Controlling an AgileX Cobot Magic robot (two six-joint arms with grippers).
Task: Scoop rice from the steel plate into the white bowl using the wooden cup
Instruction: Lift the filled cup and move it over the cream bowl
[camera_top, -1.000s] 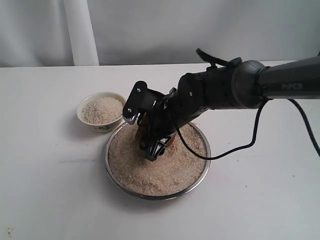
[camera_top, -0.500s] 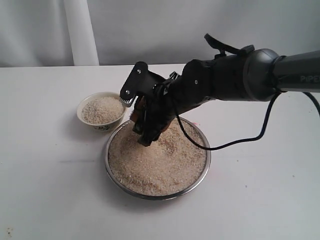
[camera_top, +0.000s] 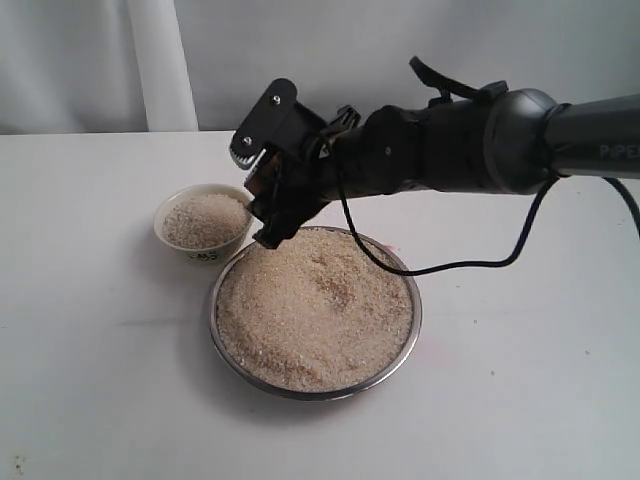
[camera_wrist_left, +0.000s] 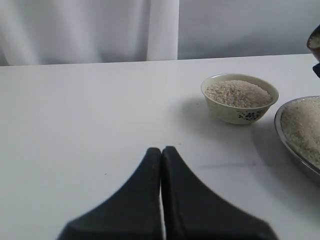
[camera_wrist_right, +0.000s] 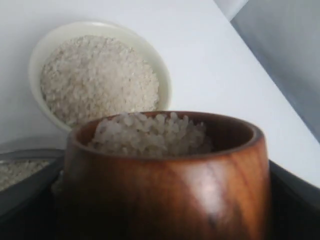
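The steel plate (camera_top: 414, 303) holds a wide heap of rice (camera_top: 315, 305). Just behind and left of it stands the white bowl (camera_top: 201, 254), filled with rice. My right gripper (camera_top: 263, 185) hangs above the gap between plate and bowl, shut on the wooden cup (camera_wrist_right: 165, 180). The cup is upright and heaped with rice (camera_wrist_right: 150, 132); the white bowl's rim (camera_wrist_right: 100, 25) lies just beyond it. In the exterior view the cup (camera_top: 258, 188) is mostly hidden between the fingers. My left gripper (camera_wrist_left: 161, 150) is shut and empty, high over the table, well short of the bowl (camera_wrist_left: 240, 115).
A white tabletop (camera_top: 90, 350) spreads around both vessels. A pale curtain and wall (camera_top: 160, 60) close off the back edge. The right arm's black cable (camera_top: 470, 265) loops down beside the plate's far right rim.
My right gripper has lifted the cup out of the plate's rice and carried it up and left, towards the white bowl. A dent stays in the rice heap.
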